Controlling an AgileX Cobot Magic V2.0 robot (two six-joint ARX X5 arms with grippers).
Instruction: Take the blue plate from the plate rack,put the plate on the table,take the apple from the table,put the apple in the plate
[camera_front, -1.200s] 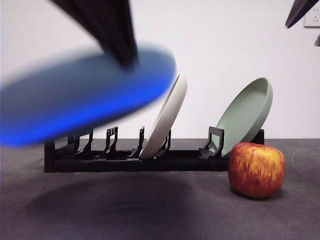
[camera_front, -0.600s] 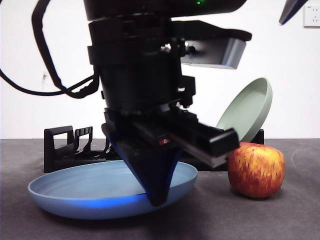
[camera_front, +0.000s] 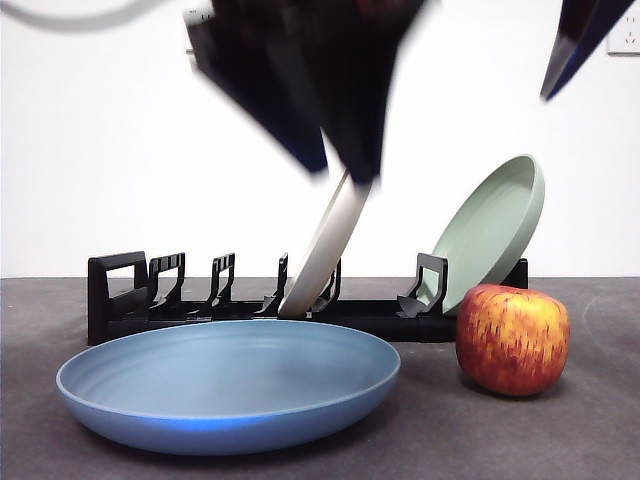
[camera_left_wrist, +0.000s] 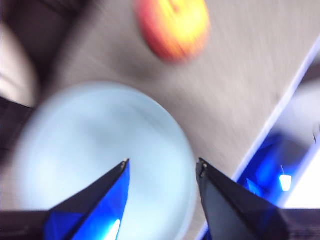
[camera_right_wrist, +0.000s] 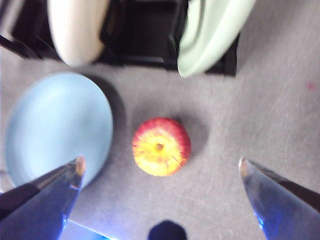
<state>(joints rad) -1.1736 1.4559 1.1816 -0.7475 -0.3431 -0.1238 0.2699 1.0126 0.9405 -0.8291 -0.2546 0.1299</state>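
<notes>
The table (camera_front: 600, 440) is a dark grey, slightly mottled surface that carries everything else; along its back stands the plate rack (camera_front: 120, 300), long, low and black, with a squared loop at one end and upright dividers along its length; a cream-white plate (camera_front: 325, 255) leans in a middle slot and a sage-green plate (camera_front: 495, 225) leans at the far end, both tilted the same way.

The blue plate (camera_front: 228, 385) lies flat on the table in front of the rack, right side up, with nothing in it; no gripper touches it; it is much wider than the apple.

The left gripper (camera_left_wrist: 161, 167) hangs in the air above the blue plate, its jaws parted with a clear gap between them and nothing held; in the front view it is the big dark blurred shape high over the plate and rack.

The right gripper (camera_right_wrist: 160, 167) hovers well above the table with its jaws spread wide and empty, the apple seen between them far below; in the front view only a dark tip shows at the top corner.

The apple (camera_front: 513, 340) sits on the table just beside the blue plate, apart from it, in front of the green plate's end of the rack.
</notes>
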